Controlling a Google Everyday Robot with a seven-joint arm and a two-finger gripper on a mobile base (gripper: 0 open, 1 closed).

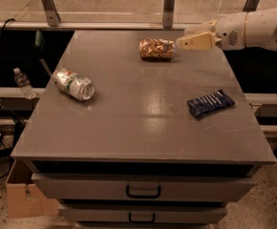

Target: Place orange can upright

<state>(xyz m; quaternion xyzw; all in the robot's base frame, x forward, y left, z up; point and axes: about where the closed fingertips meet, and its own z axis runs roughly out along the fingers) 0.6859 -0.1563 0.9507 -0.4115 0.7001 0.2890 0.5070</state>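
1. The orange can (156, 49) lay on its side near the far edge of the table (129, 132), a little right of the middle in the camera view. Its long axis ran roughly parallel to that far edge, so its two ends faced the view's left and right.

2. The gripper (188, 38) hung just beside the can's right-hand end, reaching in from the right on the pale arm (258, 26). It pointed leftward, almost along the can's axis, with a narrow gap showing between its tip and the can. How high it stood above the tabletop could not be judged from this one view.

3. Whether the gripper was open or closed could not be told. It held nothing and touched nothing that could be seen.

4. As a judgement, the coming move turned on that end-on line-up: a grasp across the can's body would probably call for the gripper to come over it, not at its end, before the can could be tipped onto one end.

5. The silver can (73, 84) lay well apart toward the left edge. The dark packet (210, 104) lay nearer the front right, and neither stood in the way.
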